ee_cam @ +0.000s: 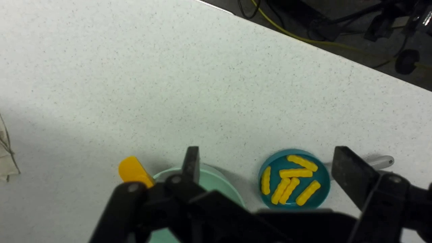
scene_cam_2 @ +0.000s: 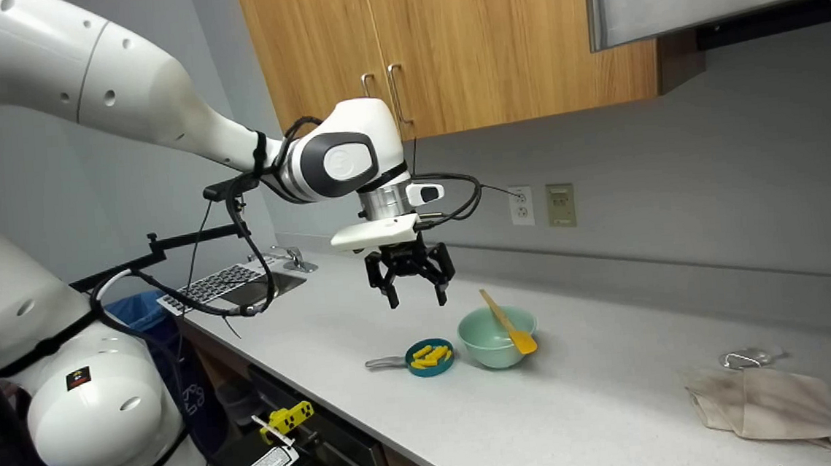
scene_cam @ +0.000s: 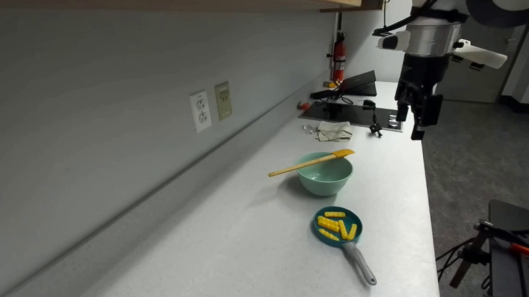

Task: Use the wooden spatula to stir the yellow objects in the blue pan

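One bowl (scene_cam: 325, 185) stands on the white table (scene_cam: 207, 260), one wooden spatula (scene_cam: 314, 162) across it, one blue pan (ee_cam: 302, 184) with six yellow pieces (ee_cam: 296, 173) near it. Higher than it, the tool (scene_cam_2: 417, 301) is spread; behind, grey wall (scene_cam_2: 676, 193).

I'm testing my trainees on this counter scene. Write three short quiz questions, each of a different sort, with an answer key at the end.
1. Multiple choice. In both exterior views, the wooden-handled spatula lies:
A) on the folded cloth
B) across the rim of the mint-green mixing bowl
C) on the cooktop

2. True or false. The claw is open and holds nothing.

3. Count. In the wrist view, how many yellow pieces can be seen in the teal-blue frying pan?

Key:
1. B
2. True
3. Six
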You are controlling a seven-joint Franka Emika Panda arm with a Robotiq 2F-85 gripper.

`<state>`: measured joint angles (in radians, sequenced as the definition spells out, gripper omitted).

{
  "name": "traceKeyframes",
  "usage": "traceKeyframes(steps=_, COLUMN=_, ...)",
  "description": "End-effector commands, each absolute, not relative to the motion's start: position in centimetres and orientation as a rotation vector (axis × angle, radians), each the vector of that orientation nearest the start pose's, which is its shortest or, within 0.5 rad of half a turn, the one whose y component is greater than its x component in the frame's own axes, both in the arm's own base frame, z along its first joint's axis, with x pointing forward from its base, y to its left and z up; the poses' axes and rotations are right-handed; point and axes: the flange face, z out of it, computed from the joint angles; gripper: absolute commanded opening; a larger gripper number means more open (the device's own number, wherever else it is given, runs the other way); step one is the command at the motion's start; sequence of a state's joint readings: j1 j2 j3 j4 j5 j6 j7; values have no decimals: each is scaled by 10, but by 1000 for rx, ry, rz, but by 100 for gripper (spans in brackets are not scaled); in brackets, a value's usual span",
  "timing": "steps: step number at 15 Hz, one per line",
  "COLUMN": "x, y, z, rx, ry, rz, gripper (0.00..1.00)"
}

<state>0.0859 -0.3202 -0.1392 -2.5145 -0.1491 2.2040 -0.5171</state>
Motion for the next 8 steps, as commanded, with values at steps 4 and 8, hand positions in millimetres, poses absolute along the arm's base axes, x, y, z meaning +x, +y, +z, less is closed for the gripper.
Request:
traceKeyframes(steps=4, x=506, y=-24, z=377, rx=-3007, ry=-1036, rz=-73, gripper=100)
traceKeyframes(steps=8, x=517, y=-18, z=352, rx=-2990, ry=-1000, rz=-157, gripper=100)
